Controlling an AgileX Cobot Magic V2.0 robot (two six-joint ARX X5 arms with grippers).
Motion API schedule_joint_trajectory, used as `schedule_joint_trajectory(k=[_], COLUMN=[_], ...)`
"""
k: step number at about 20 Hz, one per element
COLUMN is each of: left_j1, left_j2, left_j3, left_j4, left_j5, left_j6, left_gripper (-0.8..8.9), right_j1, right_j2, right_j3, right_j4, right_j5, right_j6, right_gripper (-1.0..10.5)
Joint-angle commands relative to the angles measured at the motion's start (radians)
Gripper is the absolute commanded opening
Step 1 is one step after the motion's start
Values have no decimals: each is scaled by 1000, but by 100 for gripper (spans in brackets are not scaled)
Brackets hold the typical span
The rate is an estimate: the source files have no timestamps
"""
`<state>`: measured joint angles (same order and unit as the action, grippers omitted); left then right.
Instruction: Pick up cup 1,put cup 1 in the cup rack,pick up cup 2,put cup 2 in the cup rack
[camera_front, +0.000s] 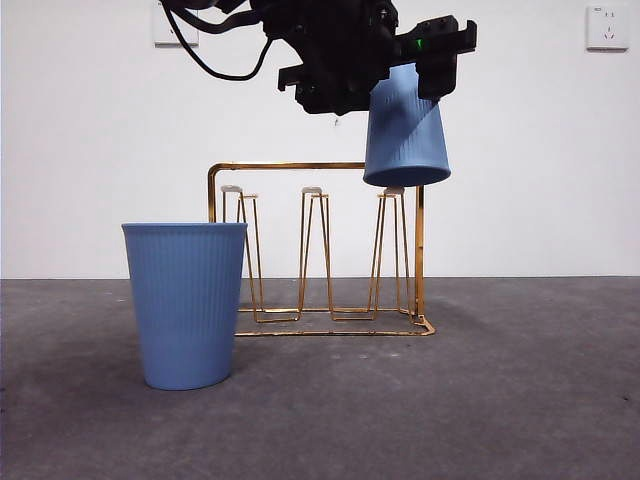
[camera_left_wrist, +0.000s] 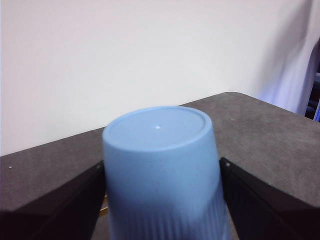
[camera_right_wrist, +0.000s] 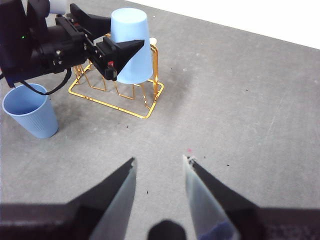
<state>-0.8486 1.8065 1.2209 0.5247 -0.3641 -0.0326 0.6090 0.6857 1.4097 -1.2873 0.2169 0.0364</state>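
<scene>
Behind everything you had a plain white wall (camera_front: 100, 130), and below it the dark grey worktop (camera_front: 520, 390) carried the things.

Your left arm (camera_front: 330, 45) came in from high up, big and black. Its claw (camera_front: 415, 75) was loosening around cup 1 (camera_front: 405, 130), one jaw on each side of the ribbed wall. You held this blue cup upside down and slightly tilted, in the air. Its open rim hung just above the tip of the end peg of the cup rack (camera_front: 320, 250), the peg farthest from the other cup. From the front I could not tell if the rim touched that peg.

Cup 2 (camera_front: 186, 305), also blue and ribbed, stood upright on the worktop, mouth up. It was near the opposite end of the rack and in front of it, so that it covered a part of the frame in the front view.

The gold wire rack stood upright on its flat base, with no cup on its pegs.

Your right claw (camera_right_wrist: 159, 167) hovered released over bare worktop, well apart from the rack, holding nothing.
</scene>
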Motion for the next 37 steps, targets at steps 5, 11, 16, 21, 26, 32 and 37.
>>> schedule_joint_trajectory(k=[5, 11, 16, 21, 26, 32, 37], left_j1=[2, 6, 12, 19, 21, 21, 16], left_j2=[11, 11, 11, 23, 29, 62, 102], left_j3=[4, 4, 4, 3, 4, 4, 4], left_j4=[6, 23, -7, -26, -43, -69, -103], left_j5=[-9, -29, -28, -25, -20, 8, 27], left_j6=[43, 45, 44, 41, 26, -6, -35], left_gripper=[-7, -7, -7, -7, -7, -7, -7], right_j1=[0, 0, 0, 0, 0, 0, 0], right_j2=[-3, -3, -3, -3, -3, -3, -3], right_j3=[-6, -6, -6, -6, -6, -6, -6], right_j4=[4, 3, 3, 3, 3, 7, 6], right_j5=[0, 0, 0, 0, 0, 0, 0], right_j6=[-11, -11, -11, -11, -11, -11, -11], right_gripper=[163, 163, 163, 163, 163, 163, 163])
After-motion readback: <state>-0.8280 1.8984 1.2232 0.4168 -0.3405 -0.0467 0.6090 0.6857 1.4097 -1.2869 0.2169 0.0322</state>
